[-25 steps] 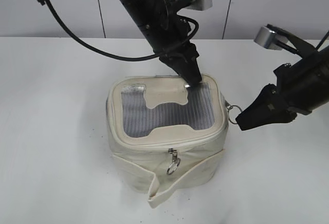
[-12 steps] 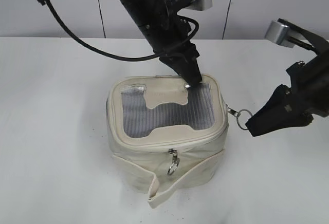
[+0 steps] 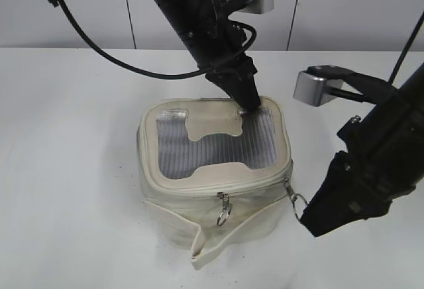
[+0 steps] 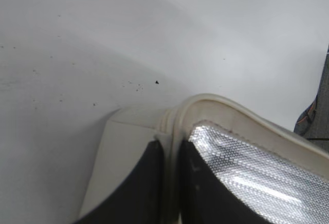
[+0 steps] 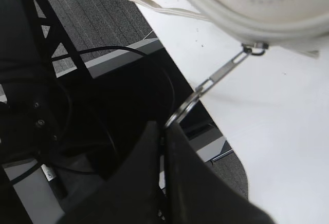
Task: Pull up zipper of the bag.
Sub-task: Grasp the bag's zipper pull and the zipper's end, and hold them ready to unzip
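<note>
The right gripper (image 5: 163,131) pinches the ring pull (image 5: 181,112) at the bag's (image 3: 212,170) front-right corner. The left gripper (image 4: 172,167) clamps the lid rim (image 4: 172,126) between shut jaws.

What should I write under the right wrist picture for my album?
Robot's right hand pinching the zipper's ring pull at the cream bag's rim.

Cream bag (image 3: 215,170) upright; zipper (image 3: 218,184) not fully closed (front slider ring dangling).
</note>
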Motion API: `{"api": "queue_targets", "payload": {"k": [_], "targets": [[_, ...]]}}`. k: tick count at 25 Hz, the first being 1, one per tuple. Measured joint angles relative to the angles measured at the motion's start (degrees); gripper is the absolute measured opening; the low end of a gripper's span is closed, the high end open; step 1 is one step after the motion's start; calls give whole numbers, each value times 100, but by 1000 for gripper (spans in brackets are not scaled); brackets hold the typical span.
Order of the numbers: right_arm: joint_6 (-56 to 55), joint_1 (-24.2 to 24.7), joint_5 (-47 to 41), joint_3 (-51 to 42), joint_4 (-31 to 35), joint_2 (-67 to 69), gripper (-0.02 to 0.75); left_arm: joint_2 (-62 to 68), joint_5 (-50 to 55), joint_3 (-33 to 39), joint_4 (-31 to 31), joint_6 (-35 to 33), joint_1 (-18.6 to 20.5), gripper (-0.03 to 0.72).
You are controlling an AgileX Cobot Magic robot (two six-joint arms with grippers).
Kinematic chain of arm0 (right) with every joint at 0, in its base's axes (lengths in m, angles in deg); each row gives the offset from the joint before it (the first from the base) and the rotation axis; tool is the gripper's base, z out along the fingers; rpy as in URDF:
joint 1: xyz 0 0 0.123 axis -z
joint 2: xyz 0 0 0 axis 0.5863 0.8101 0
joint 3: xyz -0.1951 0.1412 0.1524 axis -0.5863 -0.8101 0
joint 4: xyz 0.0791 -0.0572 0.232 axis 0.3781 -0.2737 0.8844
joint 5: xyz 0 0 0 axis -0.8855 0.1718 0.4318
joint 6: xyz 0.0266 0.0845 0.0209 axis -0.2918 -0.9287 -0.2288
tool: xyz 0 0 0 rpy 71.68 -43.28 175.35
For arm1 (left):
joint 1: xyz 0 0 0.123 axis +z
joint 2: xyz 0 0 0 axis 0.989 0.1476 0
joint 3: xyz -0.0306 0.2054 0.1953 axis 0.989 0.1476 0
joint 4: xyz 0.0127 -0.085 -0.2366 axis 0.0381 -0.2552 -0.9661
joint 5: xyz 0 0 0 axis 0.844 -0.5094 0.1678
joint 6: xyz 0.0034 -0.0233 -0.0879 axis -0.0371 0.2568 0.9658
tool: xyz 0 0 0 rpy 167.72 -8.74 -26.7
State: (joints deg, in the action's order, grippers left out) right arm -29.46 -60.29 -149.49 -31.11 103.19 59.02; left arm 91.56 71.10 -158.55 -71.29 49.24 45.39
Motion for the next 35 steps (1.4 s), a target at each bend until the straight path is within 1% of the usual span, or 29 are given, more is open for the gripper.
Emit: {"api": "queue_targets", "payload": {"k": [3,7,10,14,17,22,24,28,29,31,33,35], "targets": [[-166,-512,239,0,-3,-50,6,0,30,0,-19,0,0,60],[-191,-1142,757,0,291,-37,6,0,44,0,-30,0,0,60],[-186,-1518,1123,69,456,79,6,0,68,0,-30,0,0,59],[-167,-1876,1310,328,546,364,6,0,130,0,-43,0,0,57],[-155,-2033,1316,539,565,556,6,0,173,0,-43,0,-11,57],[-131,-2058,1316,616,576,591,6,0,193,0,-48,-6,-11,57],[58,-2058,1369,616,699,597,6,0,221,0,-48,-6,-11,57],[413,-2058,1571,616,1189,614,6,0,295,0,-48,-23,-11,55],[427,-2058,1584,616,1212,619,6,0,302,0,-48,-28,-11,56],[346,-2063,1585,616,1185,619,6,0,302,0,-44,-28,-11,56],[25,-2080,1579,616,1039,619,11,0,290,0,-44,-30,-13,56],[-398,-2104,1513,627,787,619,60,0,235,0,-38,-30,-13,56]]}}
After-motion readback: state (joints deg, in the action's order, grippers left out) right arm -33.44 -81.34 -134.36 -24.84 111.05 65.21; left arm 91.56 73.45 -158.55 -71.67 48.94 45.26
